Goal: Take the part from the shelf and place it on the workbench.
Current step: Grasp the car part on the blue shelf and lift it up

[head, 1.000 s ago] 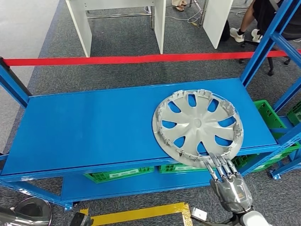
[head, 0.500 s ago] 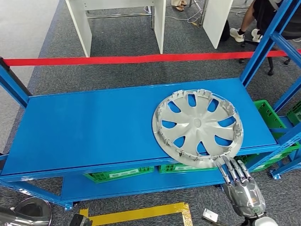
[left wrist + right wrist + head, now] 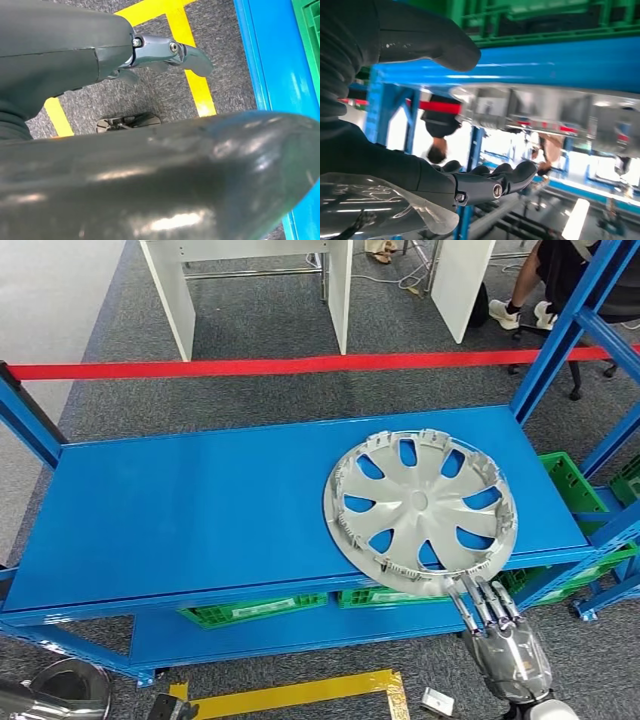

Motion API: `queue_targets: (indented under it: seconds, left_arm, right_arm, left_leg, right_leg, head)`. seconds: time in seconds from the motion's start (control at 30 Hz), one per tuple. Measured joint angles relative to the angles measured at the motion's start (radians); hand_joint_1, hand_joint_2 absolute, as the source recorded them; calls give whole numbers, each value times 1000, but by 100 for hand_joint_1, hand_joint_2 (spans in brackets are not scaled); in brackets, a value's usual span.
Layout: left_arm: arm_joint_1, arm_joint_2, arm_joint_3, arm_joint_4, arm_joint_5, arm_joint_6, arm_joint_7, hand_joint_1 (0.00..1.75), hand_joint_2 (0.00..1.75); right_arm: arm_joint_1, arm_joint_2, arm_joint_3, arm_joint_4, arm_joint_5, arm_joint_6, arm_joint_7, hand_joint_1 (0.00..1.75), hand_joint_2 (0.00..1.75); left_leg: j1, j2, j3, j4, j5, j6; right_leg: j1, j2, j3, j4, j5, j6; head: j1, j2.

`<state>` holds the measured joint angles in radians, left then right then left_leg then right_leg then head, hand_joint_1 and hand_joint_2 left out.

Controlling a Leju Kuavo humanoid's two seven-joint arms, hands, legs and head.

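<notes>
While the silver hubcap [image 3: 420, 511] overhangs the blue shelf [image 3: 189, 510], the right hand [image 3: 504, 652] reaches up empty, fingers [image 3: 474, 598] spread at its rim.

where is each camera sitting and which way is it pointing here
Head view: high on the robot, facing forward and down at the blue shelf and the silver hubcap on it; the right hand reaches up toward the hubcap's near rim.
Left wrist view: behind the left hand, facing the carpet and yellow tape; a dark arm cover takes up much of the picture.
Right wrist view: behind the right hand, facing the shelf edge and hubcap rim.
Shared: head and right wrist views both show the hubcap and right hand.
</notes>
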<state>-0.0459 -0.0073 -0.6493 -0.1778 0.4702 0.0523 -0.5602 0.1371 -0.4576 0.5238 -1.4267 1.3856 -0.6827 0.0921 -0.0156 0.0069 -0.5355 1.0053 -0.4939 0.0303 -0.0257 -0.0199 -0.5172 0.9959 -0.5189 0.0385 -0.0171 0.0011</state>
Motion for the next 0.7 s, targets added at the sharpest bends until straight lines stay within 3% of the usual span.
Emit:
queue_targets:
  seconds: [0.23,0.7]
  left_arm:
    - [0,-1,0,0,-6,0,-1,0,0]
    - [1,-1,1,0,-6,-1,-1,0,0]
  right_arm:
    - [-10,78,-47,9,46,-7,-56,0,175]
    - [-9,150,-123,32,51,-7,-113,0,175]
  left_leg:
    - [0,0,0,0,0,0]
    - [0,0,0,0,0,0]
  right_leg:
    - [0,0,0,0,0,0]
    - [0,0,0,0,0,0]
  head:
    - [0,0]
    - [0,0]
